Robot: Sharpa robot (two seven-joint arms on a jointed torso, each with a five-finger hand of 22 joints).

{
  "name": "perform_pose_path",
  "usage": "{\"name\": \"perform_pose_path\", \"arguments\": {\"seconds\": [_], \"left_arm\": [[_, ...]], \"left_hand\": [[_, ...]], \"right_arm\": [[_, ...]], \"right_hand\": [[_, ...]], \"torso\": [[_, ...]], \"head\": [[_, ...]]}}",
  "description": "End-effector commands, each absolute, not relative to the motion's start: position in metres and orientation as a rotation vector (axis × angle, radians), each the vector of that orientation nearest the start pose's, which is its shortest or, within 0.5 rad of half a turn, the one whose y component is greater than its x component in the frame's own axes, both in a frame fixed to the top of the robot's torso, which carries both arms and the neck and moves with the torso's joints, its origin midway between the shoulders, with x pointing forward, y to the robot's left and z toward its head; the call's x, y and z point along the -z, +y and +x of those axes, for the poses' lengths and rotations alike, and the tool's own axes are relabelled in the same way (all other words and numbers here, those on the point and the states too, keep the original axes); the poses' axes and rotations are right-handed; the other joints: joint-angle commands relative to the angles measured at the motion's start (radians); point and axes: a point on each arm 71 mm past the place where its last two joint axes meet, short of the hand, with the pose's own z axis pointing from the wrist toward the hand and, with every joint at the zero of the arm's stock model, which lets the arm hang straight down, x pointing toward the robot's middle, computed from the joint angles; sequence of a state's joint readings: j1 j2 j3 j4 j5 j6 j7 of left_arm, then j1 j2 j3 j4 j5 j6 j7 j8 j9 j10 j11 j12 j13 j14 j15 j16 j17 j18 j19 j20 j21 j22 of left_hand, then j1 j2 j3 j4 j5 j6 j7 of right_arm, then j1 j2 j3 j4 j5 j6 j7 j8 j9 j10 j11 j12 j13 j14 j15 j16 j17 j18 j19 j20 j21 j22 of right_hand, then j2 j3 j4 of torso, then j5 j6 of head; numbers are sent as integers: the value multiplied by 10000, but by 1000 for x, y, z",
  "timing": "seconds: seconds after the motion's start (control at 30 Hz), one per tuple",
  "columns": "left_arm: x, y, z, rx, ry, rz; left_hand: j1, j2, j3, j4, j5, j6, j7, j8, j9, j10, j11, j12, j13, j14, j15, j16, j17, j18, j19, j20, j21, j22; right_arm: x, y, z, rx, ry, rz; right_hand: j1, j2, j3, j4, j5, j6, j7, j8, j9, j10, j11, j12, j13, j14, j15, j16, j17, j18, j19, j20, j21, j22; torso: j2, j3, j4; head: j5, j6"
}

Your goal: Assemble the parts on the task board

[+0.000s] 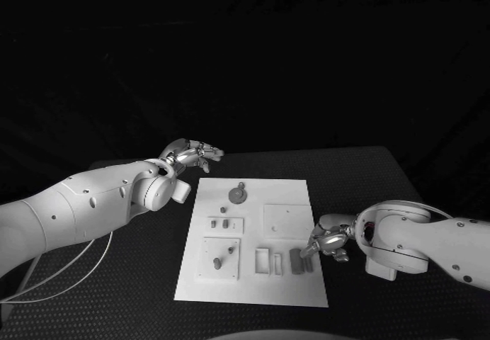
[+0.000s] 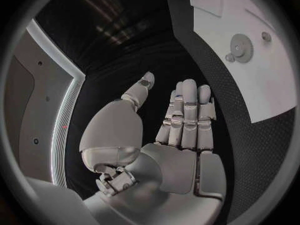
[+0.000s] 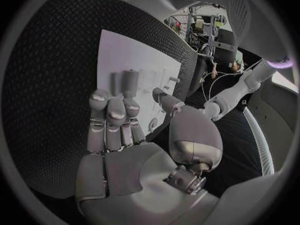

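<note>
The white task board (image 1: 255, 283) lies in the middle of the black table. On it sit a round gear (image 1: 238, 194), two small pieces (image 1: 217, 224), a short peg (image 1: 217, 263) and a dark oblong part (image 1: 296, 261) beside narrow slots. My right hand (image 1: 328, 241) hovers at the board's right edge, fingers partly bent and pointing toward the oblong part (image 3: 130, 77), holding nothing; whether it touches the part I cannot tell. My left hand (image 1: 192, 154) is off the board beyond its far left corner. In the left wrist view that hand (image 2: 169, 130) has its fingers extended and empty, with the gear (image 2: 241, 47) ahead.
A raised square plate (image 1: 287, 221) lies on the board's right half. Black table surface (image 1: 378, 177) surrounds the board on all sides. A thin cable (image 1: 61, 280) hangs under the left arm at the table's left edge.
</note>
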State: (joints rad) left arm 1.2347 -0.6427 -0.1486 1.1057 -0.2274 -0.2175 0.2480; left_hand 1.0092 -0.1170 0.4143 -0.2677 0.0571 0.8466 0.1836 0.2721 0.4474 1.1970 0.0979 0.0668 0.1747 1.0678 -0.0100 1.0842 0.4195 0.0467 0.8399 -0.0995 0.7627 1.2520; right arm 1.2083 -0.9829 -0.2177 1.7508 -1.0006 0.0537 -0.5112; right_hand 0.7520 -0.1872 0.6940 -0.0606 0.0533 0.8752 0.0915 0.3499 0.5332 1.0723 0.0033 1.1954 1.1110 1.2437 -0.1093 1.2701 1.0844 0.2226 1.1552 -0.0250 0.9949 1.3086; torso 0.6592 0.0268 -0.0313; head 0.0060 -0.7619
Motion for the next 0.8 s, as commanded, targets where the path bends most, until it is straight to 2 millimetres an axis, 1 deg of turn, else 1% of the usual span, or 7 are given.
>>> {"name": "perform_pose_path", "arguments": {"seconds": [0.03,0.17,0.23,0.33,0.4,0.57,0.8], "left_arm": [[225,224,550,12405,16497,-9320],[225,224,549,12434,16517,-9313],[225,223,549,12445,16525,-9311],[225,223,548,12466,16533,-9306],[225,223,548,12473,16539,-9305],[225,223,548,12495,16543,-9295],[225,223,548,12503,16548,-9294]], "left_hand": [[-62,53,-12,56,-37,-86,2,-6,-9,-44,44,38,-14,25,9,-8,15,141,-3,-72,-70,14],[-90,58,-17,78,-38,-91,4,-6,-11,-46,45,37,-16,23,10,-10,19,140,-6,-71,-74,17],[-100,59,-19,86,-37,-94,4,-6,-12,-47,46,37,-16,22,11,-11,20,139,-7,-71,-76,18],[-108,59,-20,92,-37,-96,5,-6,-13,-48,46,37,-17,20,11,-12,22,139,-8,-71,-78,19],[-122,60,-22,104,-38,-99,5,-6,-14,-50,47,36,-18,18,11,-13,24,139,-10,-71,-81,21],[-131,59,-24,112,-38,-101,6,-6,-15,-51,47,36,-19,17,12,-13,25,139,-11,-71,-83,22],[-139,67,-19,126,-37,-68,-8,19,-8,-53,46,36,-21,12,11,-16,30,141,-16,-72,-89,27]], "right_arm": [[268,-225,397,-4098,24866,2135],[271,-222,395,-4072,25015,2016],[275,-221,394,-4012,25078,2025],[279,-219,393,-4005,25055,2048],[281,-218,391,-3992,25027,2037],[284,-216,394,-3958,24886,2036],[288,-209,392,-4044,24835,1949]], "right_hand": [[-97,-156,184,148,-39,980,125,-33,38,-69,-96,-69,23,69,-6,50,22,392,8,37,77,92],[-201,-209,248,248,-47,976,124,-30,71,-64,-96,-75,41,66,-8,59,28,392,16,32,94,90],[-256,-202,248,285,-48,974,124,-28,85,-63,-96,-78,49,65,-7,62,31,392,14,32,101,90],[-282,-200,249,299,-47,966,126,-31,92,-67,-94,-81,53,62,-6,62,32,392,10,32,103,90],[-304,-240,244,299,-47,947,130,-40,97,-76,-91,-88,58,54,-4,61,32,392,-1,32,103,90],[-317,-262,243,303,-47,940,131,-43,102,-79,-89,-90,62,51,-2,60,32,392,-6,31,104,90],[-321,-259,251,307,-46,940,131,-42,106,-80,-89,-90,65,49,-3,60,33,392,-7,30,105,90]], "torso": [[10,-6,5],[10,-3,8],[15,-2,10],[16,-1,5],[19,0,-2],[23,-9,5],[32,-9,10]], "head": [[-9,-48],[-26,-75],[-28,-116],[-14,-150],[6,-163],[50,-180],[73,-193]]}}
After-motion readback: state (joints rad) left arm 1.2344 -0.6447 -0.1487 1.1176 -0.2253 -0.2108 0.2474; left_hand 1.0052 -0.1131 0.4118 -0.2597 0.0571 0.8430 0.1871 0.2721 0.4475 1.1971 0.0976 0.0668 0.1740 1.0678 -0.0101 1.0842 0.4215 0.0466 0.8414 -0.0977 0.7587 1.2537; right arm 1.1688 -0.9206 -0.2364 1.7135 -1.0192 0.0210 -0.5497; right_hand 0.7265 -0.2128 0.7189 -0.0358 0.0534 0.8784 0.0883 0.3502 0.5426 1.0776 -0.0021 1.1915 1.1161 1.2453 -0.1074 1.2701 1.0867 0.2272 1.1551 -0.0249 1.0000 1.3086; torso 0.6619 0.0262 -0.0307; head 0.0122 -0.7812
